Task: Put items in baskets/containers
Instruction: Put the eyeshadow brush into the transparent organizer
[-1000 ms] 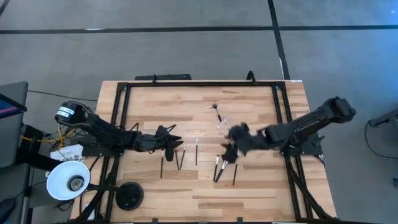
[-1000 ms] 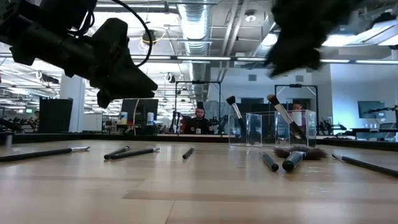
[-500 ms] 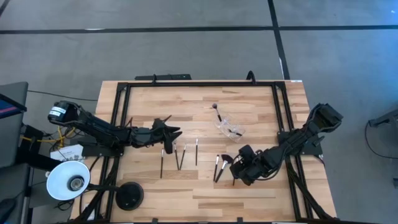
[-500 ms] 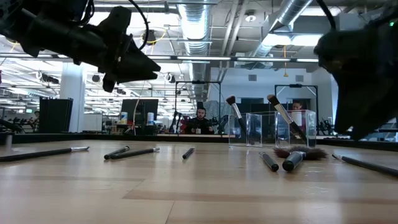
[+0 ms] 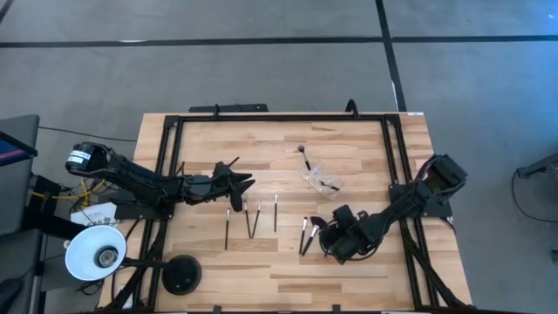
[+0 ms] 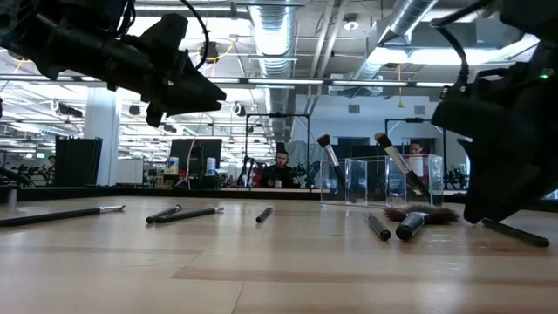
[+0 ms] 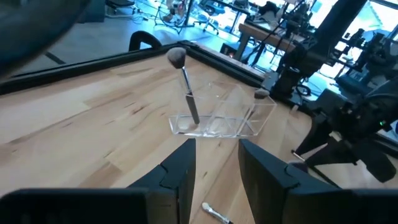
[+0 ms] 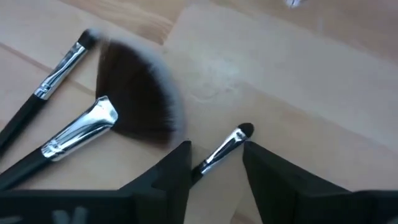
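From above, the clear cup [image 5: 323,180] is seen near the middle of the desk [image 5: 366,270], with two brushes already leaning in it. Thin makeup brushes [image 5: 251,220] lie in front of it in two groups. The left gripper [image 5: 247,182] hangs by the left group. The right gripper [image 5: 330,242] is low over the right group.

From desk height, the brushes look light, thin and stiff, so rolling away is likely.

In the left wrist view, the left fingers [image 7: 181,167] are held apart, pointed at the cup, with nothing between them.

In the right wrist view, the right fingers [image 8: 177,163] are apart around a small brush [image 8: 225,147], not yet closed. The fan brush [image 8: 134,106] lies beside it. The hair is soft, so the hard handle is the best place to be pinched.
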Motion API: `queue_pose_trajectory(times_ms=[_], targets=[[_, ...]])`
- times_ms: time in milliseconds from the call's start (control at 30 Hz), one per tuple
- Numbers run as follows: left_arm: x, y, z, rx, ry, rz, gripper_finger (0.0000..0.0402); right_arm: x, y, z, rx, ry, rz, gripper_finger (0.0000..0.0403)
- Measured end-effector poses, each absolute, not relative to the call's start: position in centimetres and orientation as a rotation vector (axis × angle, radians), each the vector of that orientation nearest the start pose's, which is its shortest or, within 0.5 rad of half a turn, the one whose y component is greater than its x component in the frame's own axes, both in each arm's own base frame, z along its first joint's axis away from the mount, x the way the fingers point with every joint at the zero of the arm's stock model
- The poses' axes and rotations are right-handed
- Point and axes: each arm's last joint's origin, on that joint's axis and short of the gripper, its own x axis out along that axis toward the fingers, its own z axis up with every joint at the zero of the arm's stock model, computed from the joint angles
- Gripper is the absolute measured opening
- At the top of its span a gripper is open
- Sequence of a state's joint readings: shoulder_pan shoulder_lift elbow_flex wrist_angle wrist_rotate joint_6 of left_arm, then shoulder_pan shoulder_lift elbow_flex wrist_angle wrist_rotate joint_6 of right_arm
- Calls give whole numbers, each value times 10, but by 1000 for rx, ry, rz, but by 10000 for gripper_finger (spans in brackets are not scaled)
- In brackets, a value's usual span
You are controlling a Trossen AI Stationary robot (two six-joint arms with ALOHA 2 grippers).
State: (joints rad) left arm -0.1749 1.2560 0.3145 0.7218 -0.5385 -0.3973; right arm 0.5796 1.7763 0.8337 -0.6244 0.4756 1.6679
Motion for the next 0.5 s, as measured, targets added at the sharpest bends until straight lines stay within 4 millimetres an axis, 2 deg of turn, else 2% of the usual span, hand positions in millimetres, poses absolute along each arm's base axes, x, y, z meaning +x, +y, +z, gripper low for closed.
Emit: queue_pose_trajectory(times_ms=[233,300,500], targets=[[221,-24,171,-313,135,397,117,228,134,104,548,942,-924,16],[220,-24,171,-313,135,398,117,228,135,104,507,953,-891,13],[221,-25,171,-318,143,364,117,233,138,97,408,889,-848,39]])
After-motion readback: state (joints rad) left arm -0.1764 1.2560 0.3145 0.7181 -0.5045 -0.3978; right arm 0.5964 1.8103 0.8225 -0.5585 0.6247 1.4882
